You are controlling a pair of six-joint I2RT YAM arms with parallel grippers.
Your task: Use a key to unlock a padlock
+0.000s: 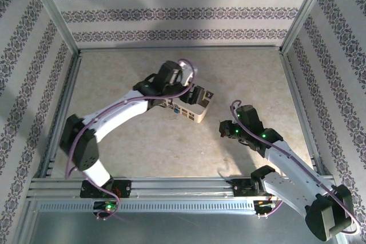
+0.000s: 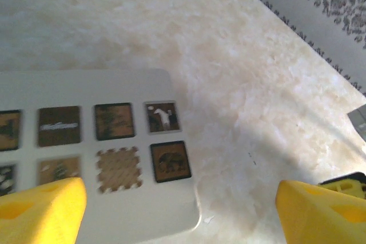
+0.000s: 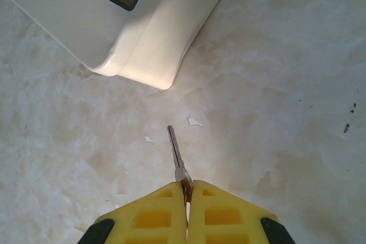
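My right gripper (image 3: 187, 194) is shut on the key (image 3: 175, 151). The thin metal blade sticks out ahead of the fingertips, low over the table, and points toward a rounded corner of the cream box (image 3: 143, 44). In the top view the right gripper (image 1: 223, 127) sits right of the box (image 1: 197, 115). The padlock (image 1: 177, 108) shows as a tiny blue speck on the box's near side, partly under the left arm. My left gripper (image 2: 180, 212) hangs wide open above the box's corner (image 2: 171, 210), with one yellow finger (image 2: 40, 210) over the box and the other over the table.
The box top carries several dark patterned squares (image 2: 170, 162). Small white flecks (image 3: 194, 122) lie on the marbled table ahead of the key. Metal frame rails (image 1: 171, 187) run along the near edge, and patterned walls (image 1: 171, 12) enclose the workspace.
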